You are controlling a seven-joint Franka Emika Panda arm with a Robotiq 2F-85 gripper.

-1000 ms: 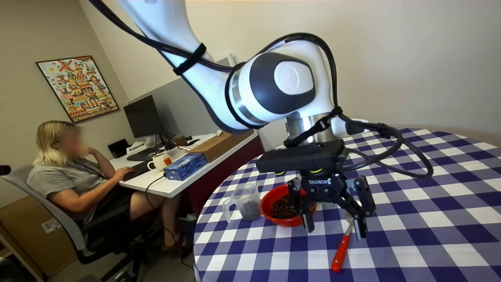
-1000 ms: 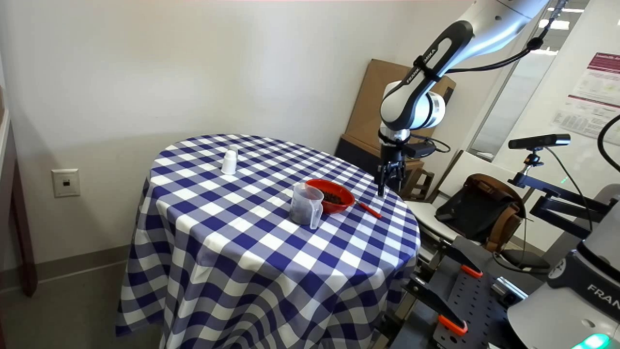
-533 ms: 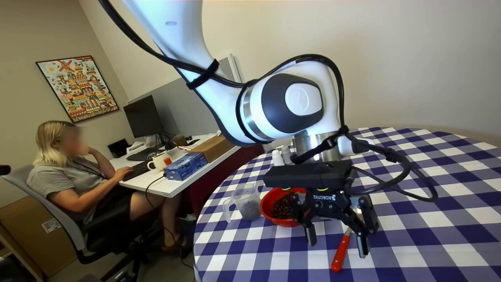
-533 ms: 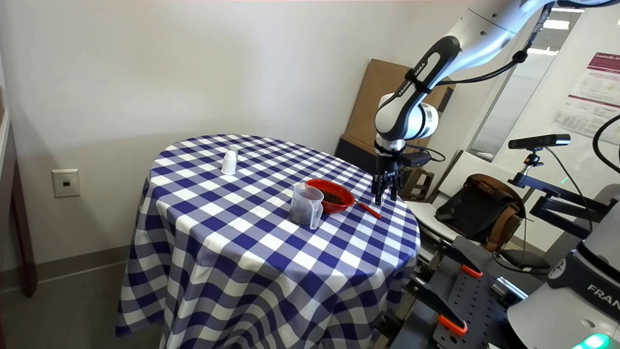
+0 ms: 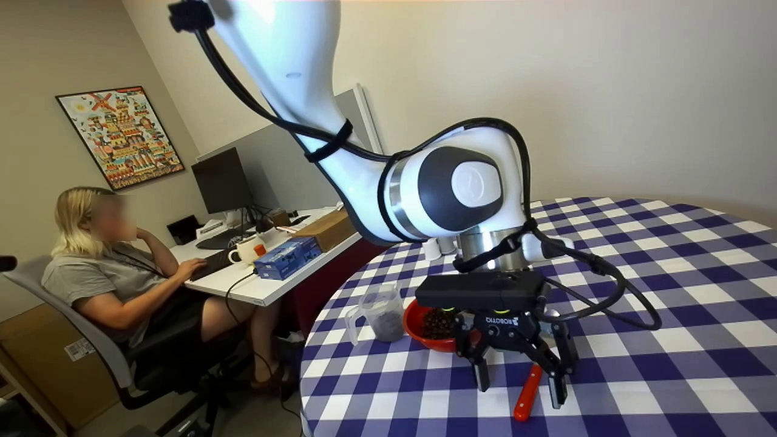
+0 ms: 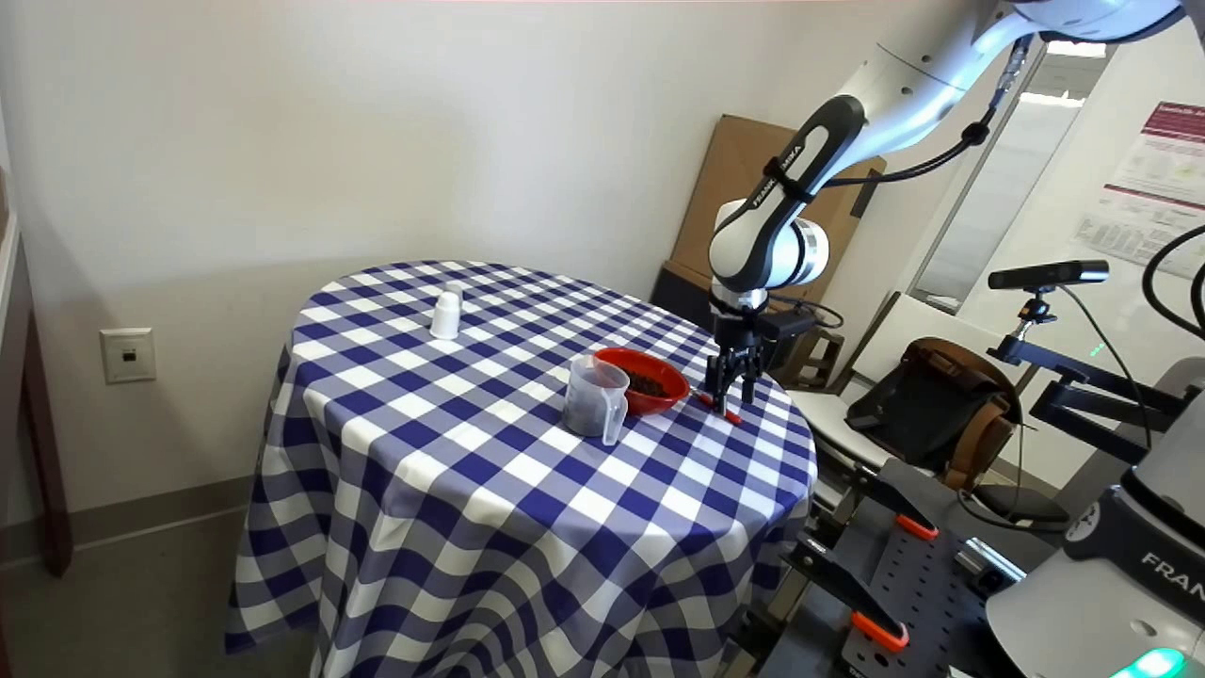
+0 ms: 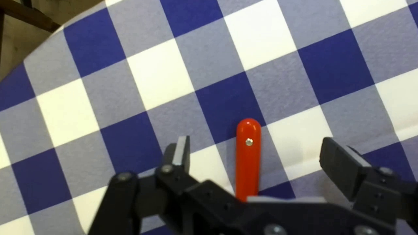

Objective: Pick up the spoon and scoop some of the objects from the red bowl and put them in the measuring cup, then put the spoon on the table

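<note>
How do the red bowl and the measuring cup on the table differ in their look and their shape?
The red bowl is solid red, while the measuring cup is clear and see-through.
The bowl is wide and low; the cup is narrower and taller.
The cup has a side handle; none shows on the bowl.
Both stand upright on the table.

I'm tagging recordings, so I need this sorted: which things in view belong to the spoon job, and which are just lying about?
Part of the job: spoon, red bowl, dark brown pieces, measuring cup, checkered table, gripper.

Just lying about: two white objects, mug, blue box, bag.
</note>
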